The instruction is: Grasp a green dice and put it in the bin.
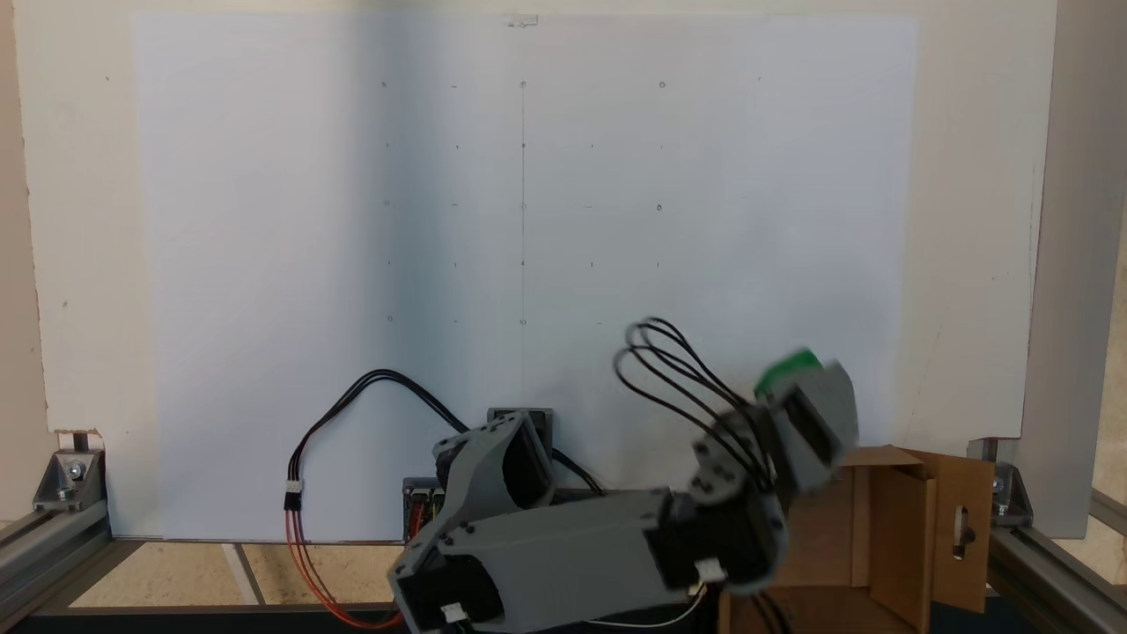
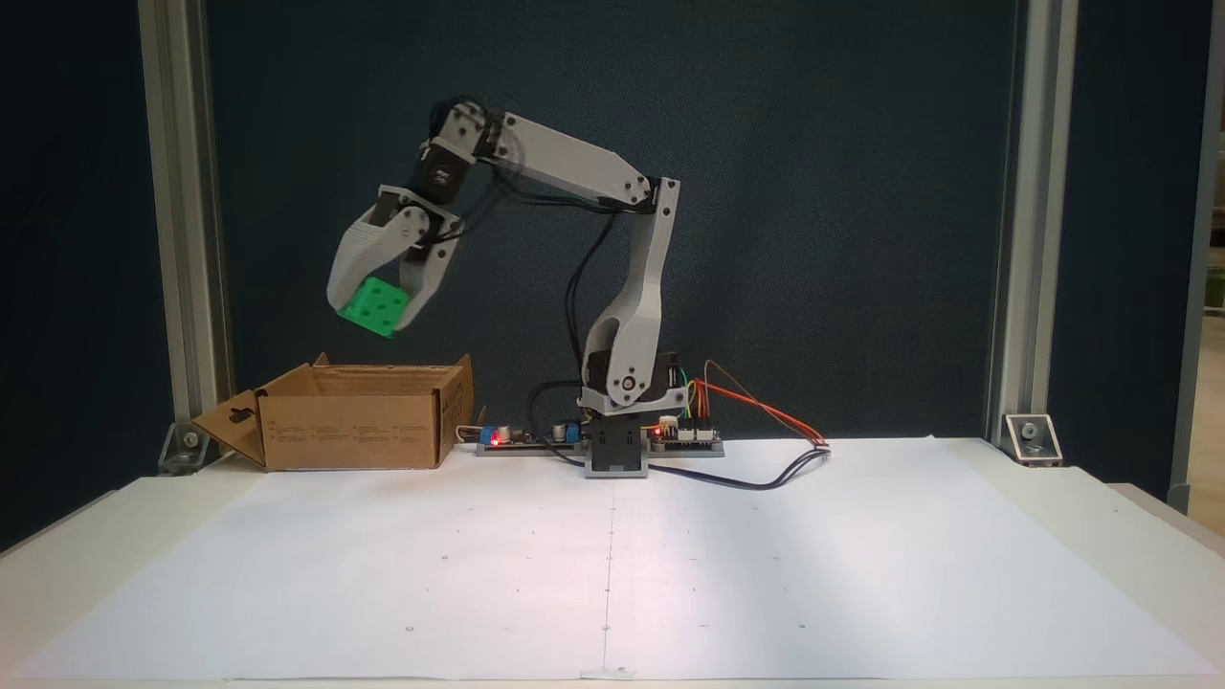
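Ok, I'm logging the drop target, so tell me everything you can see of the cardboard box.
The bin is a brown corrugated cardboard box, open on top, flaps folded outward. One flap has an oblong handle cut-out. Small dark print marks its front wall. It stands at the table's back edge, beside the arm's base. Nothing touches it; the gripper holds the green dice in the air in front of the box.

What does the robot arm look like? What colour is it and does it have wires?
The arm is built from pale grey plastic shells with black motor blocks at the joints. Its gripper has two smooth, curved grey fingers. Looping black cables run along it, and red, orange and yellow wires leave the base.
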{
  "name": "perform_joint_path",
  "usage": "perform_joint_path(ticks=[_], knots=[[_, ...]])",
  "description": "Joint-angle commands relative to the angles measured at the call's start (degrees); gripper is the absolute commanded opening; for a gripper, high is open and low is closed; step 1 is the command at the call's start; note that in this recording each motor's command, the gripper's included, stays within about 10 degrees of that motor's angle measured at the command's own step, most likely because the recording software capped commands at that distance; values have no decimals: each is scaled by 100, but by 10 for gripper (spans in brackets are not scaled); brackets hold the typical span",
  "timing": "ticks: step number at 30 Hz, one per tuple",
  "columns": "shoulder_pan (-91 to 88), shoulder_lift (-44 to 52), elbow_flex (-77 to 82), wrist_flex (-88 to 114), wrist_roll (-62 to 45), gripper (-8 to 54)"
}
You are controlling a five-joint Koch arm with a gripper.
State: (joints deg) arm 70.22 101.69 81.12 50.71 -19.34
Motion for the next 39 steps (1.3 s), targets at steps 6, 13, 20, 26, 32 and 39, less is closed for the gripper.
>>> perform_joint_path(ticks=[6, 13, 20, 26, 32, 39], knots=[[2109, -158, -255, 44, -492, 115], [3085, -1046, -255, -53, -563, 115], [3524, -1872, -255, -659, -589, 115], [3551, -2057, -255, -1459, -563, 394], [3366, -2039, -255, -2619, 26, 438], [1354, -659, -255, -3261, 1644, 437]])
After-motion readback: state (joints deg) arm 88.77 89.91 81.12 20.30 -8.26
